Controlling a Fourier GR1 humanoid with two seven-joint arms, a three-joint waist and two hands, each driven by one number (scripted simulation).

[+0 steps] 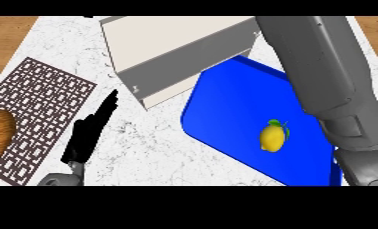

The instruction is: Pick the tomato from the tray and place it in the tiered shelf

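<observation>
The blue tray point(221, 118) lies right of centre on the white marbled counter. The only thing lying on it is a yellow lemon point(272, 137) with a green leaf; no tomato shows anywhere. Behind the tray stands the cream and grey tiered shelf point(177, 58), whose corner overlaps the tray's far edge. My left hand point(88, 133) rests open on the counter at lower left, fingers straight and pointing up toward the shelf. My right forearm point(317, 68) rises from the lower right across the tray's right side and runs out past the top edge, so its hand is out of sight.
A brown latticed mat point(40, 103) covers the counter's left part. A brown rounded object point(4, 128) sits on it at the view's left edge. Wooden surface point(15, 28) shows beyond the counter at the top left.
</observation>
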